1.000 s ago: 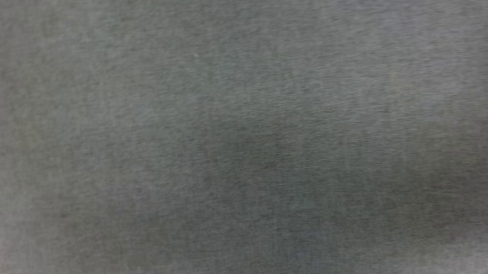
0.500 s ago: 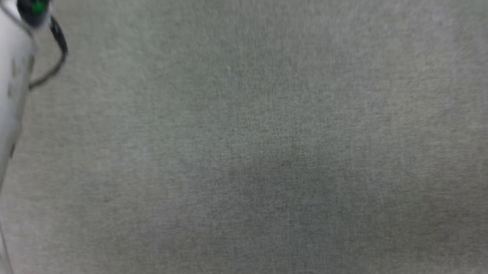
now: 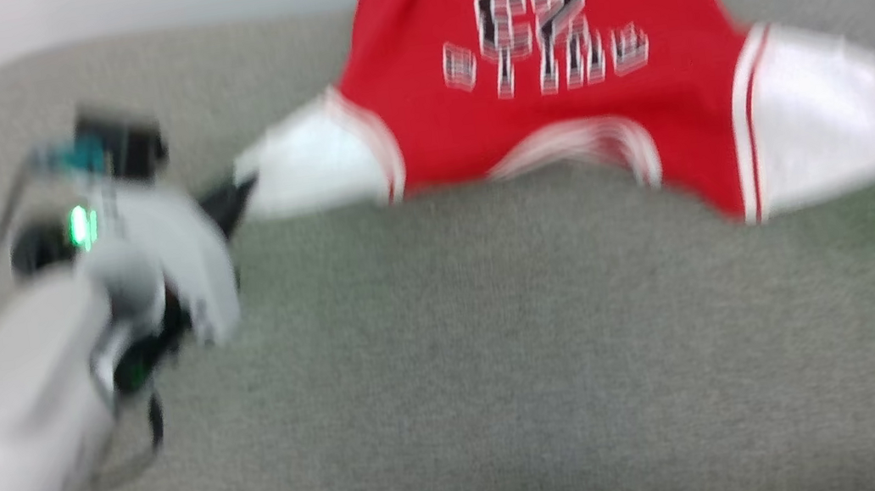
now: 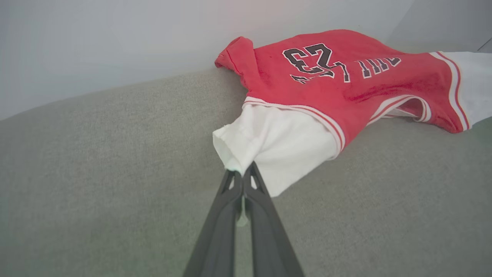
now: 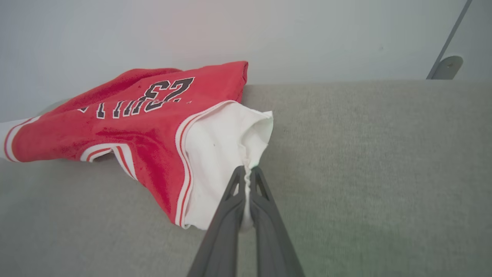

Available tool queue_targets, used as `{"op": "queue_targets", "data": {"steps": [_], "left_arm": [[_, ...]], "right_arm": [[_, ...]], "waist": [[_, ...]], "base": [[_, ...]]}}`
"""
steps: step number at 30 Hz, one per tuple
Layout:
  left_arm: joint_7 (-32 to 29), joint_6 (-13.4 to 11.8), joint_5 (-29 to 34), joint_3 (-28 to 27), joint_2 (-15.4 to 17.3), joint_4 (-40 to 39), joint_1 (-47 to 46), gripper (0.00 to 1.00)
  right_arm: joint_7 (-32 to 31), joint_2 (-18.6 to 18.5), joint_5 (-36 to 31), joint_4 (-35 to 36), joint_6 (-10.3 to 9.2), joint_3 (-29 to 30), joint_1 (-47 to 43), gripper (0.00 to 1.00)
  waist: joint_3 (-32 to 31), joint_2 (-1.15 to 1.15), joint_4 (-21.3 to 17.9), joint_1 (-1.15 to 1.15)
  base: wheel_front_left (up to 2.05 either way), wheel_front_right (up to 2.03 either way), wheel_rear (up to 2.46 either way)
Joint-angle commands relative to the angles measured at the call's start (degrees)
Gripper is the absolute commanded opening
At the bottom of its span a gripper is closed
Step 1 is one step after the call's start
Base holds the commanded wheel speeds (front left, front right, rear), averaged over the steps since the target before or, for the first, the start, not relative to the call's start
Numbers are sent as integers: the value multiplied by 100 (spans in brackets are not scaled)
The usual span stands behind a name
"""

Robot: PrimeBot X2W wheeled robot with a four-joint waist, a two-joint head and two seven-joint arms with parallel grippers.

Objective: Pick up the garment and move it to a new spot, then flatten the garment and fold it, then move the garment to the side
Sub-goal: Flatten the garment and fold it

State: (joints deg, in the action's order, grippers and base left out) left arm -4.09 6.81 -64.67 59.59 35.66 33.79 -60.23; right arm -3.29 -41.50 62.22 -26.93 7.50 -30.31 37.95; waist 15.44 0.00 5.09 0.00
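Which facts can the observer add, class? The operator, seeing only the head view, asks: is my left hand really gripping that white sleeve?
Observer: Yes; the left wrist view shows the left hand shut on the white sleeve cuff of the garment.
Operator: And the other one, at my frame's edge?
Observer: The right wrist view shows the right hand shut on the other cuff.
Operator: The number is blurred here.
Observer: The wrist views show it sharply: 23, upside down.
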Motion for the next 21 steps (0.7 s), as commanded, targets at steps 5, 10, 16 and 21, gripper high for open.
{"op": "queue_targets", "data": {"steps": [5,10,16,21], "left_arm": [[104,-608,-402,13,826,-1075,1391,0],[-18,-1219,-841,36,1681,-2336,2403,0],[-107,-1959,-1248,156,2372,-3649,3284,0],[-49,-2290,-1296,334,2486,-4164,3730,0]], "right_arm": [[-386,-470,685,676,-3,173,-1455,0],[-949,-973,1160,1193,-3,427,-2517,0],[-1399,-1335,1526,1750,-3,664,-3601,0],[-1544,-1387,1528,2036,-3,781,-4221,0]], "waist": [[-1061,0,-123,0],[-1251,0,-128,0],[-1295,0,-113,0],[-1219,0,-98,0]], "base": [[0,0,0],[0,0,0],[0,0,0],[0,0,0]]}}
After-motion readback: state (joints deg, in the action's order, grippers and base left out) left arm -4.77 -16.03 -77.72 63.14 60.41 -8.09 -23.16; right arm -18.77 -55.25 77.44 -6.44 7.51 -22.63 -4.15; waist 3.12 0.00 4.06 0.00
